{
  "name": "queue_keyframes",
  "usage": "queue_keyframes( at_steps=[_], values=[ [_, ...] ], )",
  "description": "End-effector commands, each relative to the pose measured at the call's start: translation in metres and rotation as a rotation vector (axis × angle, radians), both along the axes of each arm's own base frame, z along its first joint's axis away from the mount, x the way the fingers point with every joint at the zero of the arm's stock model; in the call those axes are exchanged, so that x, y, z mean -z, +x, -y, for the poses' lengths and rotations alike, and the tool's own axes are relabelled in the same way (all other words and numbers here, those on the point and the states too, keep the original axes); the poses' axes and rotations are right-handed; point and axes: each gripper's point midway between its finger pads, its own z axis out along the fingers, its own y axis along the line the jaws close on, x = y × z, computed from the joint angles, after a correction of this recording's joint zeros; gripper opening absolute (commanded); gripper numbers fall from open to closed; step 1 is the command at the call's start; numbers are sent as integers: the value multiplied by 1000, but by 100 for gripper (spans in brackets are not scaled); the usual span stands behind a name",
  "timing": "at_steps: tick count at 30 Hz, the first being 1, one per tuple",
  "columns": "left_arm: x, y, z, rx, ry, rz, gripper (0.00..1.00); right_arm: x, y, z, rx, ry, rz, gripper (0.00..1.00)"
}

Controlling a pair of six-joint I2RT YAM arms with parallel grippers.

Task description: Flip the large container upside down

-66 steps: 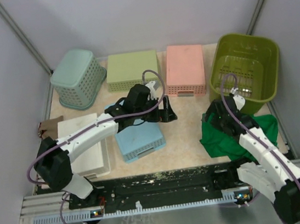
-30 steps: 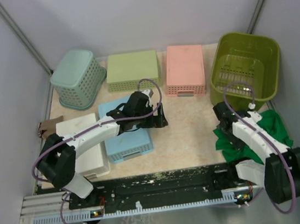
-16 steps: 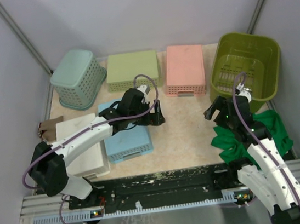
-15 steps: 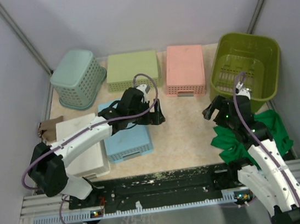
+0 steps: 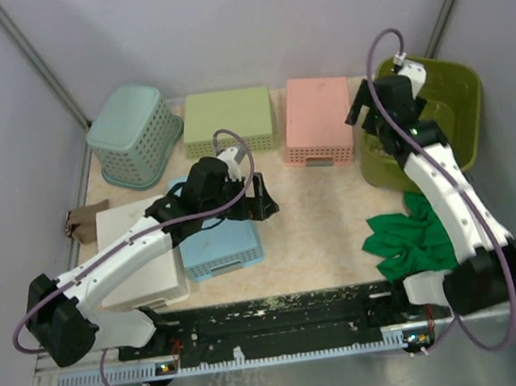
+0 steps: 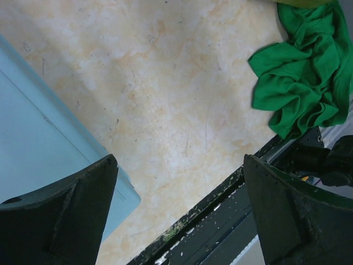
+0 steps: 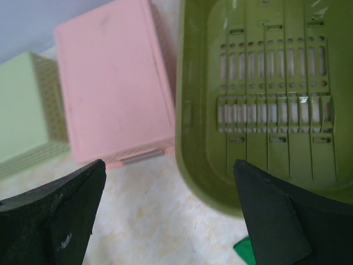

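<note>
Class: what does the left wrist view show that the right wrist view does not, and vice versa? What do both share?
Only left wrist: the blue basket and the front rail. Only right wrist: the tub, pink basket and pale green basket. Both: the tabletop and the green cloth, only a corner in the right wrist view.

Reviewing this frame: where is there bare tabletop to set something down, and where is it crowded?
Bare marbled tabletop lies mid-table, bordered by the light blue plastic basket, the pink plastic basket, the crumpled green cloth and the black front rail. The back row and left side are crowded with baskets.
</note>
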Motion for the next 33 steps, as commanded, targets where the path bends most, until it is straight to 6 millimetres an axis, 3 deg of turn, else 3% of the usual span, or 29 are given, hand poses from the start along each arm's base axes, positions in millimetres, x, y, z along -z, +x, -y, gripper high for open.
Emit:
queue_keyframes(
  at_steps=[1, 4, 7, 10, 12, 14, 16, 17, 21, 26, 30, 33],
  values=[
    [5, -15, -8, -2, -17, -32, 100, 28, 55, 34, 143, -130, -139, 99],
    [4, -19, -13, -8, -24, -34, 100, 63, 85, 41, 156, -93, -228, 96],
    [3, -22, -18, -20, -16, -31, 100, 96, 105, 40, 134, -91, -280, 82],
    [4, -22, -23, -33, 0, -25, 100, 101, 112, 37, 107, -94, -277, 62],
    [5, -21, -25, -37, 6, -22, 100, 91, 112, 38, 106, -99, -255, 45],
    [6, -20, -24, -35, 9, -23, 100, 62, 107, 40, 108, -103, -185, 28],
    [7, -20, -21, -27, 10, -25, 100, 19, 100, 41, 100, -107, -82, 4],
    [8, -19, -20, -22, 12, -27, 100, -1, 97, 41, 89, -110, -35, 0],
    [11, -17, -13, -1, 10, -37, 100, -77, 78, 36, 31, -124, 127, 0],
    [10, -14, -8, 11, 12, -32, 100, -157, 39, 23, -59, -103, 298, 0],
    [1, -4, -15, -28, 37, 19, 100, -204, 0, -12, -248, -18, 455, 0],
    [-5, 8, -29, -91, 54, 66, 100, -218, -35, -55, -481, 90, 543, 0]
  ],
)
